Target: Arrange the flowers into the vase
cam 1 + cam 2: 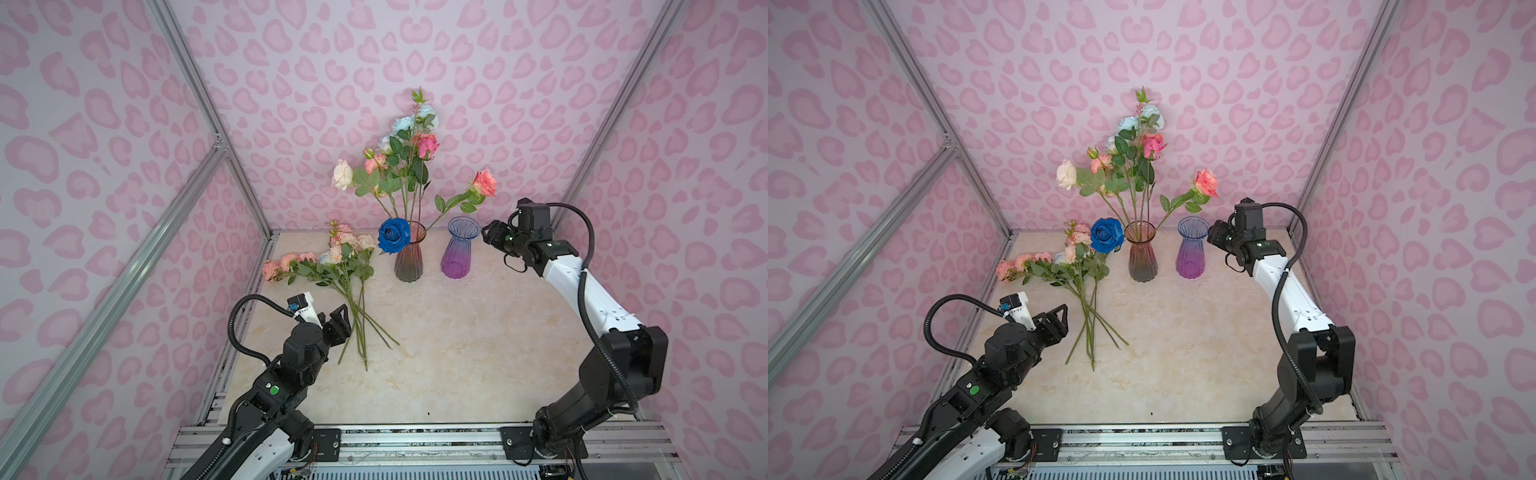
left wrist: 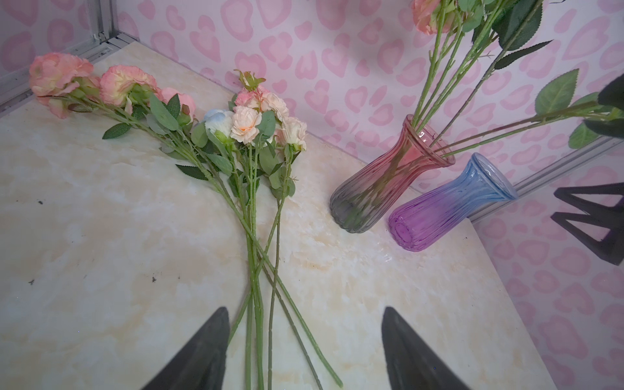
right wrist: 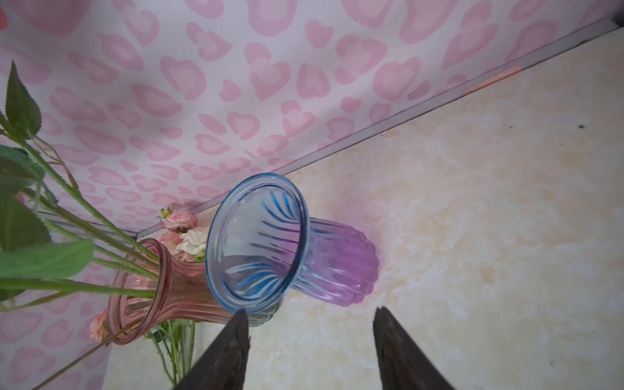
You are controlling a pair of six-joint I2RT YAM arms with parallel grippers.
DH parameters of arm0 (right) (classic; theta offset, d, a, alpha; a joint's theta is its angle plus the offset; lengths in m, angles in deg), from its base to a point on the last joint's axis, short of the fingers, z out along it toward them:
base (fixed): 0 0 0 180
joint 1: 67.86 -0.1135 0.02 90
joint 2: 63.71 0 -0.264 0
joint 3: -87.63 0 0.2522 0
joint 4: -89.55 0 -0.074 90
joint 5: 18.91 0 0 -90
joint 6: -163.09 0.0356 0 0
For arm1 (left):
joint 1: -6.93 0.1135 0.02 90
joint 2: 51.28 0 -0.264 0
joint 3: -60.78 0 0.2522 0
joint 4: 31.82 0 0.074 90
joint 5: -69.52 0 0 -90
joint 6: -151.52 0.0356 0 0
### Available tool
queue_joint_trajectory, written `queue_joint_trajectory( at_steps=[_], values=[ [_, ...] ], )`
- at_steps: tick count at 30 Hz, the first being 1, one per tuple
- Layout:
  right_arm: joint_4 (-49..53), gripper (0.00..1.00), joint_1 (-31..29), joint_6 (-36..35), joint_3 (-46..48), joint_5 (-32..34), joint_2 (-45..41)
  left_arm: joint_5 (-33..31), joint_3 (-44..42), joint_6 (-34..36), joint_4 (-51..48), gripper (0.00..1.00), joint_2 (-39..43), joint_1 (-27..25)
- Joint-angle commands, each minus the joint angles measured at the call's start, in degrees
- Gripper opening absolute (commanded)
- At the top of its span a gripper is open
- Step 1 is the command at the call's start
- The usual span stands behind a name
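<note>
- Left end effector [image 2: 304,310] nearest lens: spread, empty, poised over crossed stems [image 2: 256,287] of loose flowers [image 1: 332,266] lying on worktop [image 1: 457,353], left of pink vase [image 1: 409,259].
- Right end effector [image 3: 310,310]: spread, empty, just beside rim of empty blue-purple vase [image 3: 337,263].
- Several arranged flowers [image 1: 405,162] already standing in pink vase.
- Tip: pinch 1 stem only, near its end, where apart from others; lift w/o dragging neighbours.

The walls [image 1: 104,166] show pink heart blotches on lilac; the table [image 1: 457,353] is cream marble. The pink-to-grey vase [image 1: 409,259] has a blue-to-purple vase [image 1: 457,255] at its three o'clock.
</note>
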Motion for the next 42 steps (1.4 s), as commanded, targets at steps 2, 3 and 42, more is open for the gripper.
queue_joint_trajectory(
  at_steps=[2, 3, 42],
  values=[
    [-1.70, 0.60, 0.21, 2.27, -1.69, -2.96, 2.71, 0.87, 0.95, 0.21, -0.38, 0.72, -0.32, 0.08],
    [-0.80, 0.59, 0.19, 2.47, -2.57, -2.31, 3.97, 0.90, 1.08, 0.30, -0.57, 0.72, -0.32, 0.04],
    [10.80, 0.18, -0.82, 2.40, -23.39, -0.66, 22.42, -1.92, 0.63, 2.27, -3.58, 0.72, 3.92, 0.06]
  ],
)
